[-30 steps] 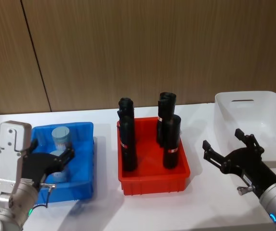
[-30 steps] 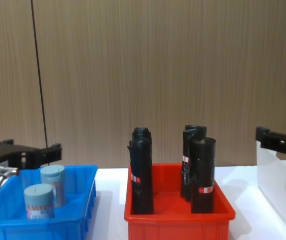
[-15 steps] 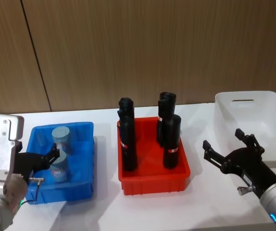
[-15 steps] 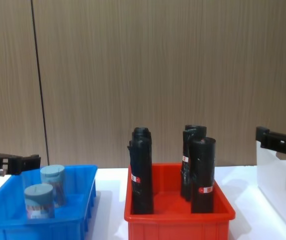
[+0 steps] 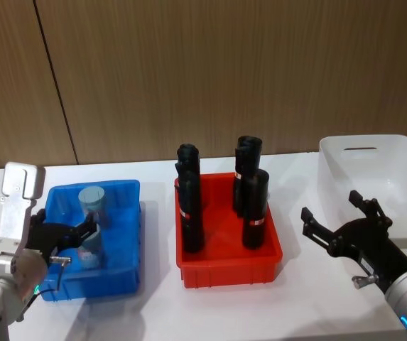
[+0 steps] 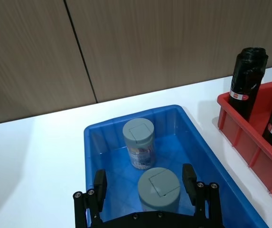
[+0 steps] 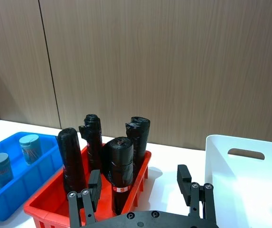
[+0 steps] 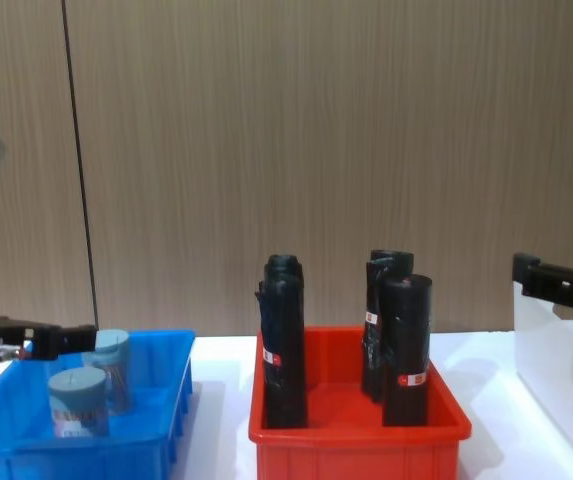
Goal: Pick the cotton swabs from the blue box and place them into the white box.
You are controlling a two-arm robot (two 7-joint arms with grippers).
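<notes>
Two cotton swabs jars stand in the blue box (image 5: pixel 121 238): a far jar (image 5: pixel 91 203) (image 6: pixel 138 142) (image 8: pixel 114 358) and a near jar (image 5: pixel 91 249) (image 6: pixel 158 189) (image 8: pixel 76 400). My left gripper (image 5: pixel 75 240) (image 6: pixel 144 180) (image 8: pixel 61 340) is open at the near jar. In the left wrist view that jar's lid lies between the two fingers, with a gap on each side. My right gripper (image 5: pixel 336 215) (image 7: pixel 139 183) (image 8: pixel 556 283) hangs open and holds nothing, just left of the white box (image 5: pixel 373 165) (image 7: pixel 249 180) (image 8: pixel 561 370).
A red bin (image 5: pixel 228 273) (image 8: pixel 356 440) (image 7: pixel 41 206) with several tall black rolls (image 5: pixel 189 213) stands between the blue box and the white box. A wooden wall runs behind the white table (image 5: pixel 295 298).
The left gripper drew back to the left off the near jar, then came forward again and lower around that jar. The right gripper and both jars stayed put.
</notes>
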